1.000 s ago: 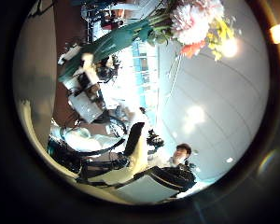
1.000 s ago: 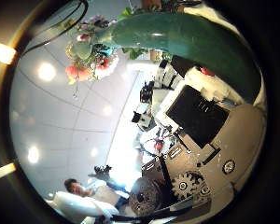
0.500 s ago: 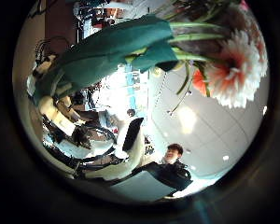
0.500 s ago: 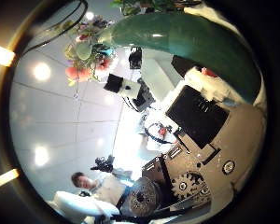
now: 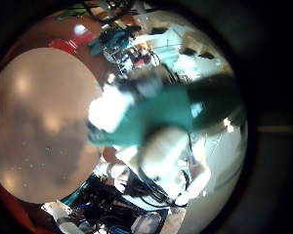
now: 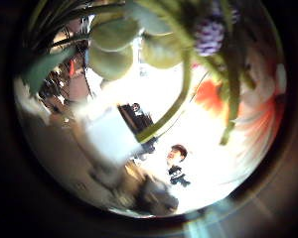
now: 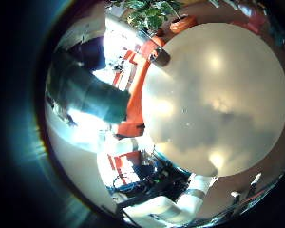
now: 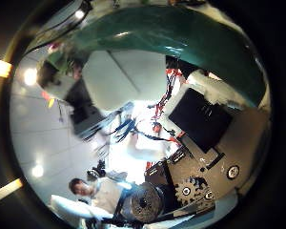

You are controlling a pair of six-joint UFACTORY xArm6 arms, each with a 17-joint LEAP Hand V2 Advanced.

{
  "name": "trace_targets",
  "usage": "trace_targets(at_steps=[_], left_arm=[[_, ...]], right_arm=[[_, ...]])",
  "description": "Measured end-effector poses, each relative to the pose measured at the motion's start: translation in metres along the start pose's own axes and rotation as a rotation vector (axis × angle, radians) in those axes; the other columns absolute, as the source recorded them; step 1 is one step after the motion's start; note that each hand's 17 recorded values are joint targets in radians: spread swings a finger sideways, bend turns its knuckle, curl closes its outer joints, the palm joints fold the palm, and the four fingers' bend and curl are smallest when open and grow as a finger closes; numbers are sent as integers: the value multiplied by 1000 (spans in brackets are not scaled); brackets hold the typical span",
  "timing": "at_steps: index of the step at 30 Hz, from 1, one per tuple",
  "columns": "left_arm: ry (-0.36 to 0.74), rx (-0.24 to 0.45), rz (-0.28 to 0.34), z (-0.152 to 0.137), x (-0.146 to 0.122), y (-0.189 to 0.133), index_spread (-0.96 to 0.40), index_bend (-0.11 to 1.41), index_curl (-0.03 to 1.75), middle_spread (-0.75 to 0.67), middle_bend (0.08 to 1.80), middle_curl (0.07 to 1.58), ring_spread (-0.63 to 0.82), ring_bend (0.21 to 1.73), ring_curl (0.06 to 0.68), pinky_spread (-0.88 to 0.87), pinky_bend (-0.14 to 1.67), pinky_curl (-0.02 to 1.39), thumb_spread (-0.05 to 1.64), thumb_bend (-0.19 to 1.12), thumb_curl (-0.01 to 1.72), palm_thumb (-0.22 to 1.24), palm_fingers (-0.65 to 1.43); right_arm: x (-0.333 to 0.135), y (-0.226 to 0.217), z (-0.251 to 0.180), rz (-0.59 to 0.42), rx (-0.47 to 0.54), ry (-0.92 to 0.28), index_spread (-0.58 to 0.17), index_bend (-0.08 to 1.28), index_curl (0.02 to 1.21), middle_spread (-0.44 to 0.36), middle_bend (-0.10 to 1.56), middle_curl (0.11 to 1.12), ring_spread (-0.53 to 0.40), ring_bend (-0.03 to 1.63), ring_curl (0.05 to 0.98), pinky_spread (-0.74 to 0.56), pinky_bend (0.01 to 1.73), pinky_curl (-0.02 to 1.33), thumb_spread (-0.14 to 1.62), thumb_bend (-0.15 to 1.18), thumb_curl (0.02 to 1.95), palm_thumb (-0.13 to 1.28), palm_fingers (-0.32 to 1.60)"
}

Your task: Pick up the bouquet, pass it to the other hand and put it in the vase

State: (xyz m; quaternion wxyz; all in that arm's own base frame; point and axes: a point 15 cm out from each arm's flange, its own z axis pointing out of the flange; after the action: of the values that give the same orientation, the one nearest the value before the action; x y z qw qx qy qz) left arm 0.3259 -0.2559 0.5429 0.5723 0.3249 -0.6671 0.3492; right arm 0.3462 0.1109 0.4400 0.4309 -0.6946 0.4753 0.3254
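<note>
A blurred white hand body (image 8: 124,81), my left hand, sits right under the wrap there. In the left thumb side palm view the bouquet's flower heads (image 6: 209,35) and stems (image 6: 184,94) fill the picture, very close to the left palm.
A round table top lies below both hands, in the left little finger side palm view (image 5: 39,127) and the right little finger side palm view (image 7: 209,95). A potted plant (image 7: 166,17) stands beyond the table's edge.
The left palm has come much closer to the bouquet: flowers and stems now fill its thumb side view. In the right thumb side view the left hand has moved in under the wrap.
</note>
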Motion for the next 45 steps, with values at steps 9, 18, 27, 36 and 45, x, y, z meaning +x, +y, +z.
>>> trace_targets(at_steps=[9, 18, 27, 36, 45], left_arm=[[105, 104, 84, -18, 22, -8, -412, 628, 770, -388, 1068, 838, -392, 1405, 510, -408, 1174, 706, 984, 192, 612, 1010, 1175], [-106, 281, 220, -50, 50, -22, -568, 768, 988, -456, 1174, 912, -396, 1511, 553, -495, 1248, 820, 1038, 206, 719, 1051, 1063], [-250, 507, 308, -125, 78, -14, -641, 740, 1121, -481, 1189, 936, -392, 1541, 557, -532, 1233, 896, 1061, 190, 802, 1050, 1042], [-354, 707, 365, -207, 80, -17, -683, 699, 1212, -495, 1185, 952, -390, 1543, 551, -567, 1197, 946, 1075, 172, 864, 1049, 1048], [-417, 818, 322, -268, 45, -22, -709, 658, 1274, -503, 1171, 963, -390, 1539, 547, -595, 1162, 987, 1091, 156, 910, 1051, 1058]], right_arm=[[21, -11, -17, 70, 84, 45, -244, 1052, 839, -154, 1251, 778, -215, 1349, 684, -292, 1156, 855, 906, -51, 1172, 845, 1033], [41, -5, -40, 133, 148, 57, -356, 526, 704, -199, 995, 690, -254, 1236, 593, -469, 1115, 724, 962, -39, 862, 772, 592], [63, 5, -42, 193, 159, 52, -387, 391, 578, -139, 709, 568, -201, 1064, 496, -127, 934, 667, 965, -30, 699, 758, 169], [67, 1, -33, 204, 135, 37, -376, 349, 509, -92, 589, 487, -114, 945, 417, 180, 817, 585, 961, -27, 610, 764, 177], [73, -4, -24, 207, 117, 34, -376, 304, 466, -83, 525, 442, -85, 874, 365, 308, 721, 509, 958, -26, 564, 773, 231]])
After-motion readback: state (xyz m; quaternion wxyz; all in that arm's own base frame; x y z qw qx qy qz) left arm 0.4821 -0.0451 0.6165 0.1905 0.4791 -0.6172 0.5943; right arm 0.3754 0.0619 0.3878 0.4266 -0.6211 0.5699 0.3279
